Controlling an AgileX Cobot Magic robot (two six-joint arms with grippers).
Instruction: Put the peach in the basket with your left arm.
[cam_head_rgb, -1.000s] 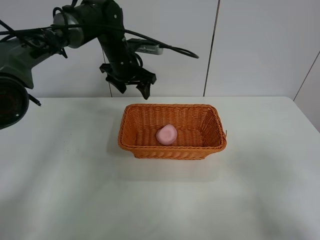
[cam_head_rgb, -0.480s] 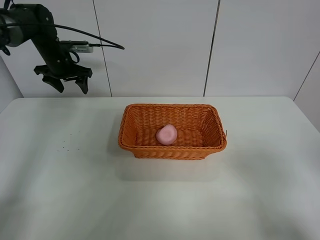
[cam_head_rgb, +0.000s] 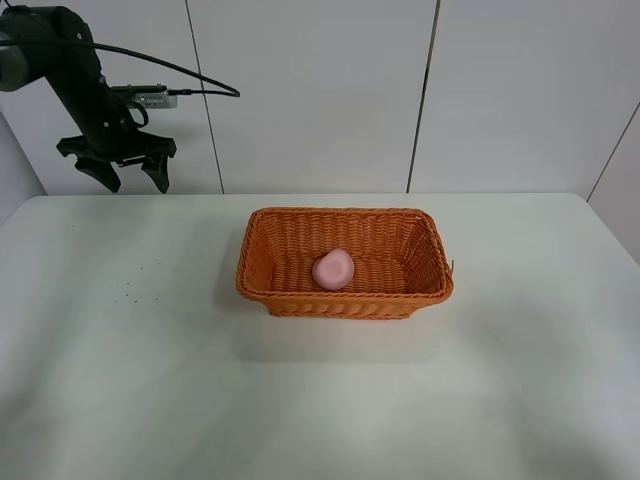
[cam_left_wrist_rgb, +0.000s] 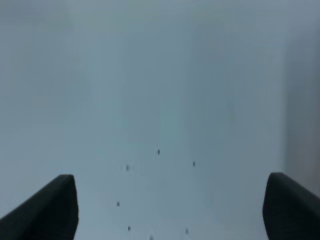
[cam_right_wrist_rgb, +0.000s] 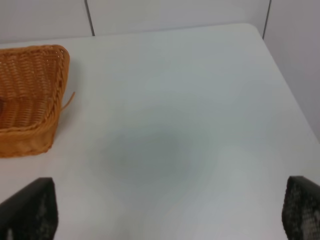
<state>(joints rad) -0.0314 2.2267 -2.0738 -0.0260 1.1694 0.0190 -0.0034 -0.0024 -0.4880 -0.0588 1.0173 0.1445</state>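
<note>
My left pincer (cam_head_rgb: 136, 184) hangs in the air well away from the basket (cam_head_rgb: 345, 302), out to its left and well short of the white wall panels (cam_head_rgb: 310, 90). It points down at the counter (cam_head_rgb: 400, 400) with its fingers spread wide and nothing between them. In my left wrist view the two dark fingertips (cam_left_wrist_rgb: 55, 210) sit far apart. Between them I see only pale counter dotted with a few small dark specks (cam_left_wrist_rgb: 158, 151). A black cable (cam_head_rgb: 200, 78) arcs from my left arm (cam_head_rgb: 75, 70) toward the basket's side of the wall.

The peach (cam_head_rgb: 333, 269) lies inside the basket, on its woven floor, a little left of the floor's middle. It is pale pink and rounded, and nothing of mine touches it. The basket stands upright on the counter with one long braided side facing the high camera.

My right pincer (cam_right_wrist_rgb: 167, 212) shows only in its own wrist view. Its two dark tips are wide apart and hold nothing. Under it is bare counter beyond the basket's right end. One corner of the basket is in that view, and a loose wicker strand (cam_right_wrist_rgb: 69, 98) sticks out from that corner. I cannot tell how high this pincer hangs above the counter.
</note>
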